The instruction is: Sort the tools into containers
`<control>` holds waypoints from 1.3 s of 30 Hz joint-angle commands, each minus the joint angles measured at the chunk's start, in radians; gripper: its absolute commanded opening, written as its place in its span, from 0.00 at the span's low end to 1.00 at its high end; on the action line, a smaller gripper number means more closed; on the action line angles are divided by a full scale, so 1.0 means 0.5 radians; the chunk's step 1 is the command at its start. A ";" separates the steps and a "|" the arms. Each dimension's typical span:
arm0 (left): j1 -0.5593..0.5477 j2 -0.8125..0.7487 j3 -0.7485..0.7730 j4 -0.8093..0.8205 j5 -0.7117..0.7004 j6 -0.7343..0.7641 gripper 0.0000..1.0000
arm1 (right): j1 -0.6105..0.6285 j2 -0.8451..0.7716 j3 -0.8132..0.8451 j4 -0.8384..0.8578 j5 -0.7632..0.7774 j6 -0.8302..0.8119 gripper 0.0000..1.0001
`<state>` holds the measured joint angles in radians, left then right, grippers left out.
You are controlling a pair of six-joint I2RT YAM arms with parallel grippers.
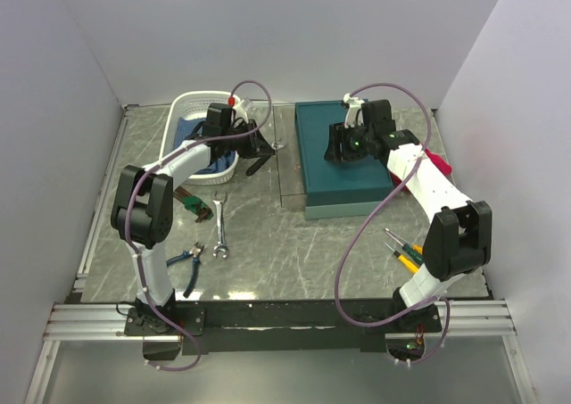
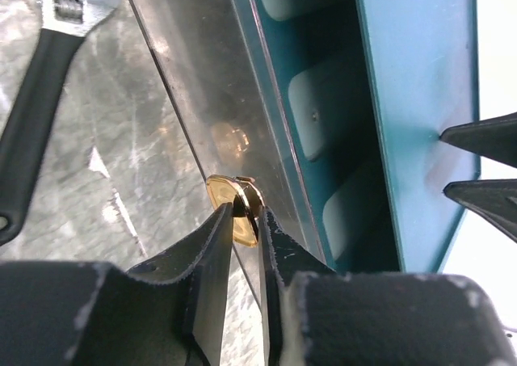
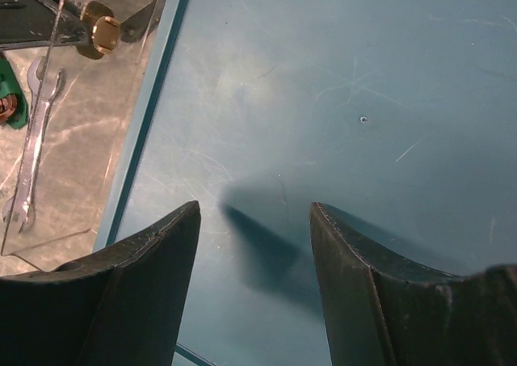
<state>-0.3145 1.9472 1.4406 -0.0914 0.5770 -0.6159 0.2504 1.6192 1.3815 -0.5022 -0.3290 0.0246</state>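
Your left gripper (image 2: 246, 212) is pinched tight on a small gold piece (image 2: 222, 192), just beside the box (image 2: 420, 99). Your right gripper (image 3: 254, 220) hangs over the box, fingers (image 3: 145, 285) spread wide, holding nothing.

A blue cloth (image 1: 194, 136) lies in a white basket (image 1: 198, 96) (far left); a red cloth (image 1: 439, 164) lies far right.

Large teal rectangular metal box (image 1: 330, 179), clear front open, flat right under the spread jaws of the right gripper (image 3: 254, 208). Black-handled adjustable wrench (image 2: 32, 115) flat beside the jaws of the left gripper (image 2: 246, 212). Silver open-ended spanner (image 1: 220, 226), blue-handled pliers (image 1: 186, 256), yellow- and green-handled screwdrivers (image 1: 401, 251) flat, well apart from both.
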 commanded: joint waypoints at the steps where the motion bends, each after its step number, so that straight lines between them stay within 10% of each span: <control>1: 0.120 -0.014 -0.056 -0.167 -0.399 0.213 0.11 | -0.025 0.078 -0.057 -0.168 0.109 -0.031 0.65; 12: 0.144 -0.026 -0.013 -0.265 -0.537 0.253 0.65 | -0.022 0.023 -0.103 -0.149 0.112 -0.031 0.65; 31: 0.154 -0.725 -0.190 -0.391 -0.519 0.440 0.83 | -0.022 -0.014 -0.134 -0.112 0.078 -0.031 0.69; 39: 0.154 -0.857 -0.083 -1.028 -0.497 1.010 0.82 | -0.022 -0.069 -0.167 -0.106 0.069 -0.114 0.79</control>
<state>-0.2352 1.5627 1.3632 -0.3882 0.3355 -0.3130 0.2504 1.6028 1.3514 -0.4591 -0.3313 0.0051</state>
